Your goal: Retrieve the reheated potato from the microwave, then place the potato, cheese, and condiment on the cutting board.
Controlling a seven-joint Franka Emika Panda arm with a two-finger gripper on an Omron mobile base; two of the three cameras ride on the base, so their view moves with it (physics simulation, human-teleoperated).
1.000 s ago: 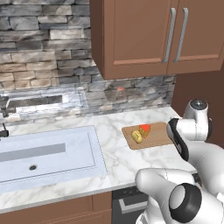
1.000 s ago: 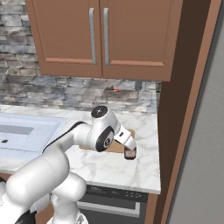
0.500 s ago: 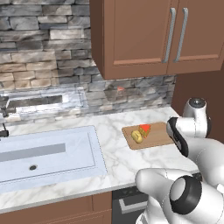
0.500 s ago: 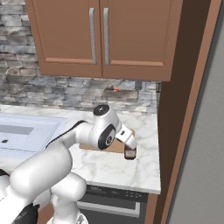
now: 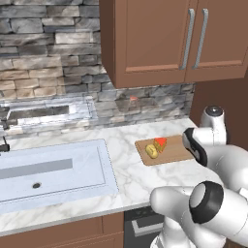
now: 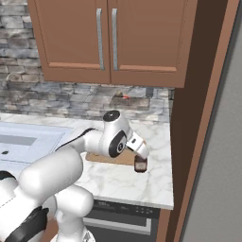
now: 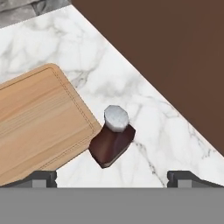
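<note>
Marble surface point(image 7: 170, 131) carries the cutting board point(image 5: 177, 151), where the potato point(image 5: 152, 151) and the cheese point(image 5: 160, 144) lie side by side. Just off the board's corner stands the condiment point(image 7: 111, 140), a dark bottle with a pale cap. The gripper point(image 7: 111, 177) hovers above it, jaws spread wide and grasping nothing.

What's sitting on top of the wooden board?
On the cutting board sit the potato and the cheese, close together. The arm covers the board's right end in the left base view. The condiment stands on the counter beside it.
</note>
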